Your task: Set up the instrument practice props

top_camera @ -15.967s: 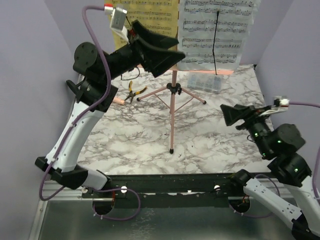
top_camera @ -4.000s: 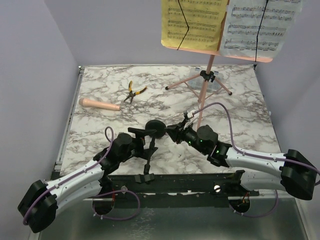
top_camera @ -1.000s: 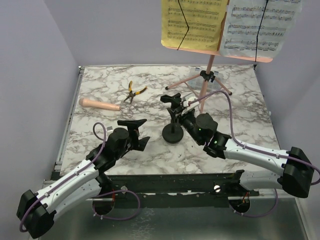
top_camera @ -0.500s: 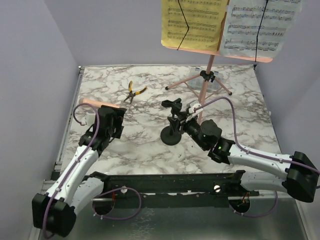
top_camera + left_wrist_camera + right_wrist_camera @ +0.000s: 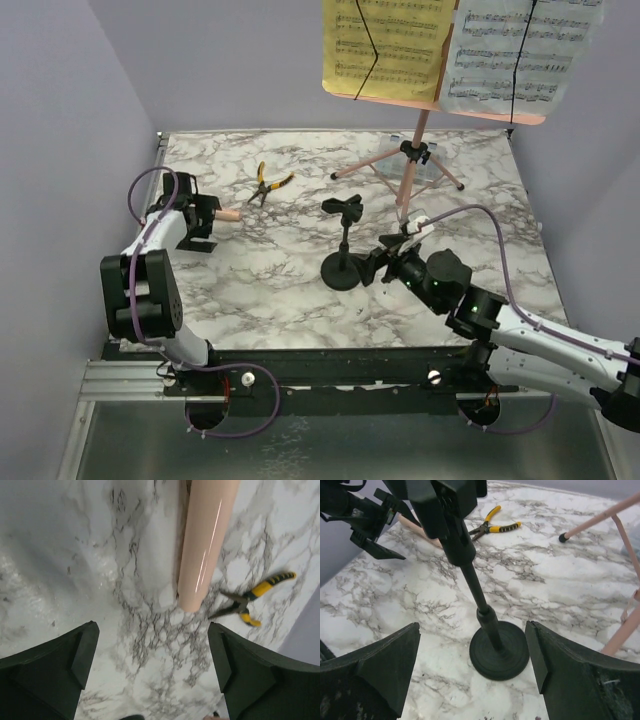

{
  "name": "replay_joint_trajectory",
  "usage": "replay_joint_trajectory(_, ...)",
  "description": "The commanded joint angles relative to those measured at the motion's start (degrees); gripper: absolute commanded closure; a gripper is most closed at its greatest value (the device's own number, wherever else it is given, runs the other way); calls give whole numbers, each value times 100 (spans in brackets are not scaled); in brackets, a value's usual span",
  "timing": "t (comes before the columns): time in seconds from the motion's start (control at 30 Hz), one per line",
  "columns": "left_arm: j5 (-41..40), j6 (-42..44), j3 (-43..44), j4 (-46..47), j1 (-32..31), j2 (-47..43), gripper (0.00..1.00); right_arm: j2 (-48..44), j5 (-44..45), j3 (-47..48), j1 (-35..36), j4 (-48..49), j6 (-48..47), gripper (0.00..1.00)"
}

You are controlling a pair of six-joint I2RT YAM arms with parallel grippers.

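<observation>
Mic stand now stands upright on the table, right fingers have let go, spread wide beside it. Left fingers swung over, spread above the microphone lying near the pliers, so mic's probably next

Glossy, perhaps plastic, pink-beige microphone

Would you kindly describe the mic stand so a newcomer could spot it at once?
Find the middle of the marble table, in front of the pink music stand. The mic stand is upright there. Unlike that tall tripod, it is short, black and round-based.
</observation>
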Motion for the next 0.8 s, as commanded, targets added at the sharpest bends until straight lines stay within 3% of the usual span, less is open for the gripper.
replay_joint_trajectory(0.0,-1097,-672,837,-123,142,929,1,-884,-44,-202,9,-1320,949,7)
replay_joint_trajectory(0.2,-2039,-966,1977,-165,197,2220,2,-2158,-50,-432,9,-2345,1681,7)
replay_joint_trajectory(0.33,-2059,-1174,2584,-601,305,2907,8,-2597,38,-264,9,-3012,1877,6)
replay_joint_trajectory(0.57,-2261,-895,3054,-899,323,3373,39,-2655,212,130,9,-3508,1871,5)
replay_joint_trajectory(0.7,-2252,-597,2995,-991,318,3198,68,-2524,187,234,9,-3512,1909,5)
replay_joint_trajectory(0.77,-2256,-470,2828,-1008,305,2925,71,-2457,246,240,14,-3527,2005,4)
